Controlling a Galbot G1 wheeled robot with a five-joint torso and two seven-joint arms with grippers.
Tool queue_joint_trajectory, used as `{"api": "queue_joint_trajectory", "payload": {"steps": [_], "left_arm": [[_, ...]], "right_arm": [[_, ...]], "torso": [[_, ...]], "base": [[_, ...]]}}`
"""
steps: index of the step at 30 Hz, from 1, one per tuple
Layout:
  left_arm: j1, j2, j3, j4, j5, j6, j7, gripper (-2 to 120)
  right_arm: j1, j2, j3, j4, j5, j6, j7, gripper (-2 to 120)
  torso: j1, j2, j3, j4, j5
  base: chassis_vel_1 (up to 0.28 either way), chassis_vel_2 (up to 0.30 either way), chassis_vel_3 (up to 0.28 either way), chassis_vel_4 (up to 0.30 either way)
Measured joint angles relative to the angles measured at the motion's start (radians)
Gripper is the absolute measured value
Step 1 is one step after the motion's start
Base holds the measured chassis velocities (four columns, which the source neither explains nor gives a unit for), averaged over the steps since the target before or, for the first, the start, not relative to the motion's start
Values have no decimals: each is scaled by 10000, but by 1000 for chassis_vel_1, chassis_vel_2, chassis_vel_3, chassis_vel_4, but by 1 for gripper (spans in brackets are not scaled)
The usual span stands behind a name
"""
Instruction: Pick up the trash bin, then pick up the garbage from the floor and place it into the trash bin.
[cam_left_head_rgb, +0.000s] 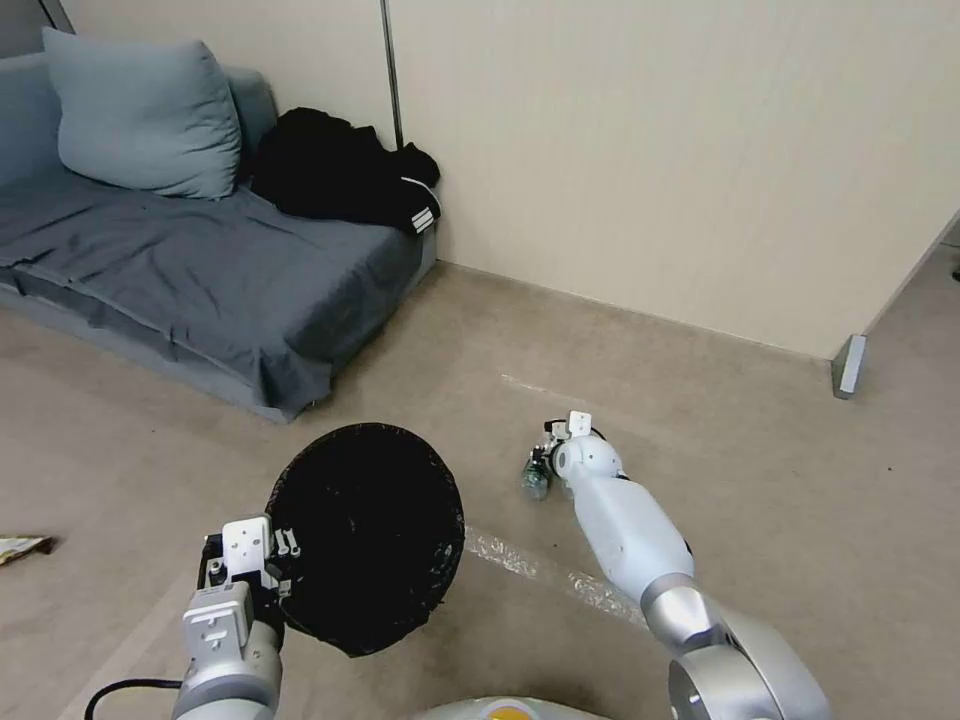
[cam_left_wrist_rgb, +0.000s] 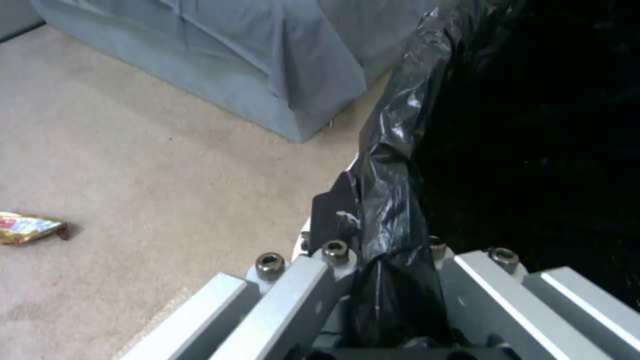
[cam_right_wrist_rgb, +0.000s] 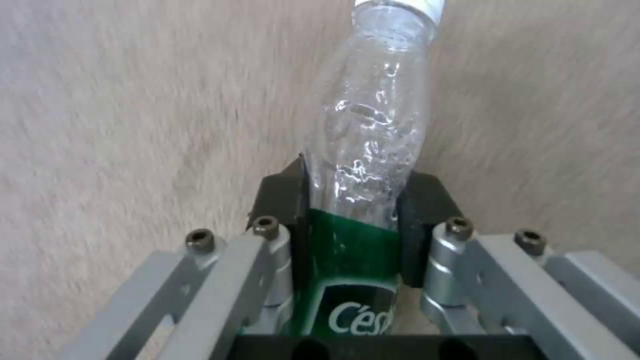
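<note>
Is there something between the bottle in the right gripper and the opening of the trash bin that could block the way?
Nothing visible does. The right gripper is shut on the clear bottle low near the floor, and bare carpet lies between it and the trash bin, held by its rim in the left gripper.

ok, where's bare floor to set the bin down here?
Bare carpet lies between the sofa and the left gripper holding the trash bin, short of the snack wrapper. More open floor runs from the wall towards the right arm. It is also open at the right gripper, shut on a clear bottle, beside the tape strip.
</note>
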Motion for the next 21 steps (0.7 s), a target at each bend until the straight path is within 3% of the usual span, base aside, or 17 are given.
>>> {"api": "queue_joint_trajectory", "payload": {"steps": [3,4,7,8,11,13,14,15,17,19,20,21], "left_arm": [[-87,0,-79,161,-174,58,2,1],[-87,0,-79,161,-174,58,2,1],[-177,0,-130,348,-304,92,13,1],[-177,0,-130,348,-304,92,13,1],[-224,0,-132,459,-333,93,33,1],[-244,0,-131,489,-336,94,38,1],[-268,0,-126,531,-339,93,48,1],[-276,0,-116,553,-346,94,54,1],[-280,2,-107,566,-356,95,60,1],[-276,40,-68,597,-382,102,71,1],[-276,40,-68,597,-382,102,71,1],[-274,81,-47,607,-388,113,71,1]], "right_arm": [[-412,-465,-149,1563,520,-192,336,22],[-412,-465,-149,1563,520,-192,336,22],[-983,-1039,-318,3874,1293,-588,851,22],[-983,-1039,-318,3874,1293,-588,851,22],[-1649,-1541,-348,6500,1831,-826,1103,22],[-1824,-1659,-352,7129,1952,-877,1125,22],[-2104,-1859,-366,8302,2134,-913,1138,22],[-2285,-1981,-385,9207,2270,-907,1117,22],[-2410,-2059,-400,9787,2364,-889,1063,22],[-2843,-2311,-476,11493,2632,-505,506,22],[-2843,-2311,-476,11493,2632,-505,506,22],[-3059,-2452,-552,12242,2687,-122,64,22]], "torso": [[0,0,0,-2,0],[0,0,0,-2,0],[0,0,0,-3,3],[0,0,0,-3,3],[0,1,0,-1,-1],[0,0,0,-2,2],[0,0,0,-3,3],[1,0,-1,-3,0],[0,1,-1,-2,-5],[0,1,-1,0,1],[0,1,-1,0,1],[-1,1,-1,-1,0]], "base": [[0,0,0,0],[0,0,0,0],[0,0,0,0],[0,0,0,0],[0,0,0,0],[0,0,0,0],[0,0,0,0],[0,0,0,0],[0,0,0,0],[0,0,0,0],[0,0,0,0],[0,0,0,0]]}}
